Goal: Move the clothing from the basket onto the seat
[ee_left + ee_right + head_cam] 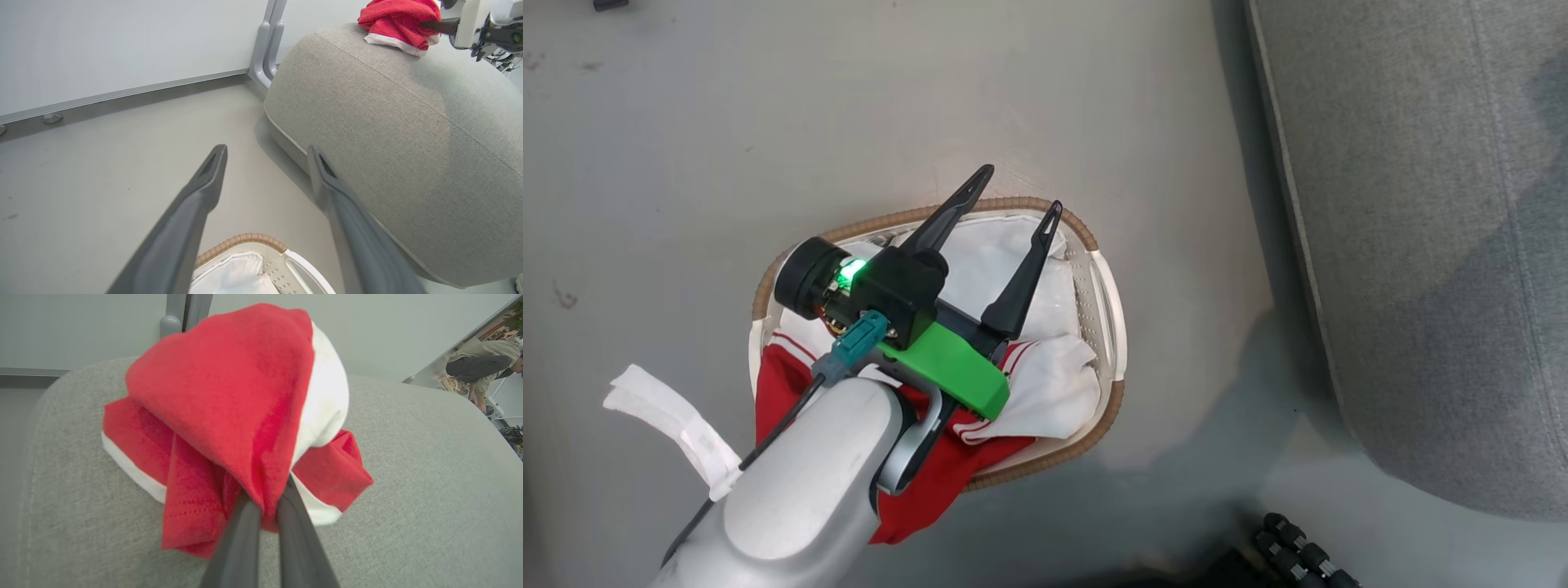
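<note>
The basket (1112,327) stands on the floor, lined with white cloth (988,261). Red clothing (778,384) with white stripes lies in its near side and spills over the rim. My left gripper (1022,189) hovers above the basket, open and holding nothing. Seen from the left wrist, that gripper (266,157) points past the basket rim (241,241) toward the grey seat (388,143). A second red garment (229,396) rests bunched on the seat (408,477), with my right gripper (267,504) shut on its fabric. The same garment (396,20) shows on the seat's top.
The seat (1421,204) fills the right side, close to the basket. A white strip of cloth (662,408) lies left of the basket. A black ribbed object (1298,555) sits at the bottom right. A wall post (269,41) stands behind the seat. A person (478,363) crouches far off.
</note>
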`<state>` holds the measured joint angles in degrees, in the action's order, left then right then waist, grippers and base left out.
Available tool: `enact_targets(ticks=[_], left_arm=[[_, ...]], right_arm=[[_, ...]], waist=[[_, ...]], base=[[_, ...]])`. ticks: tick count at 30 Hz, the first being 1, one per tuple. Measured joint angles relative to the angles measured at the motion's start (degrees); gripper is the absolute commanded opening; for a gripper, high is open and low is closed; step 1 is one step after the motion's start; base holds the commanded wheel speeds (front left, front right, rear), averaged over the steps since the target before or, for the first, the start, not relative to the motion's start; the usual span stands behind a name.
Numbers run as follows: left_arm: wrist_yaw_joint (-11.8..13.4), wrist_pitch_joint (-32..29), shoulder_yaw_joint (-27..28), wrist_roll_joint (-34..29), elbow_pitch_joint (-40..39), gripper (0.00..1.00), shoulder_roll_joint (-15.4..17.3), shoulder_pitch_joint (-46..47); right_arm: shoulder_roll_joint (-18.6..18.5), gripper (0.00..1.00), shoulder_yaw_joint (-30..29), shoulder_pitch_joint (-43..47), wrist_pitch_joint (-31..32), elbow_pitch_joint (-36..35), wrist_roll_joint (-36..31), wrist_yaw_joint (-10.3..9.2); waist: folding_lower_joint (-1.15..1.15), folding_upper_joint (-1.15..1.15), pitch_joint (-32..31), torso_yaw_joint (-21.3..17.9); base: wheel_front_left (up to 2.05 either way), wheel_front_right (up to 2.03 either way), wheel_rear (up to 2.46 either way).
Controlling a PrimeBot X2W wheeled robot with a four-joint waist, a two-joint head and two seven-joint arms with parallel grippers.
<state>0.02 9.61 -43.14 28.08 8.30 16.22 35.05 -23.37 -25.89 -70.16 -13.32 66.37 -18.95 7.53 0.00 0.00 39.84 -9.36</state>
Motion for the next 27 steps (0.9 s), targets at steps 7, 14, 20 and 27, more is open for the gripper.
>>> enact_targets(ticks=[7, 14, 20, 27], left_arm=[[-0.01, 1.85, 0.57, 1.19, 2.54, 1.00, -0.53, -0.65], [-0.38, 4.11, 1.89, 3.18, 5.99, 1.00, -1.77, -2.53], [-0.80, 5.13, 3.54, 3.85, 9.05, 1.00, -2.96, -4.70], [0.02, 5.43, 9.85, 4.44, 10.00, 1.00, -4.66, -8.93]], right_arm=[[2.65, 1.00, 3.38, 5.34, -1.43, 0.88, 1.93, 0.00], [3.61, 1.00, 10.14, 10.61, -1.69, -3.77, 6.37, 0.00], [2.78, 1.00, 15.63, 13.23, -1.69, -7.95, 11.55, 0.00], [3.69, 1.00, 19.76, 15.77, -1.77, -12.76, 17.06, 0.00]], waist=[[0.00, 0.00, -2.86, -0.82], [0.00, 0.00, -7.73, -1.14], [-0.01, 0.00, -13.56, -0.69], [-0.01, 0.00, -20.99, 1.48]], base=[[0.00, 0.00, 0.00], [0.00, 0.00, 0.00], [0.00, 0.00, 0.00], [0.00, 0.00, 0.00]])
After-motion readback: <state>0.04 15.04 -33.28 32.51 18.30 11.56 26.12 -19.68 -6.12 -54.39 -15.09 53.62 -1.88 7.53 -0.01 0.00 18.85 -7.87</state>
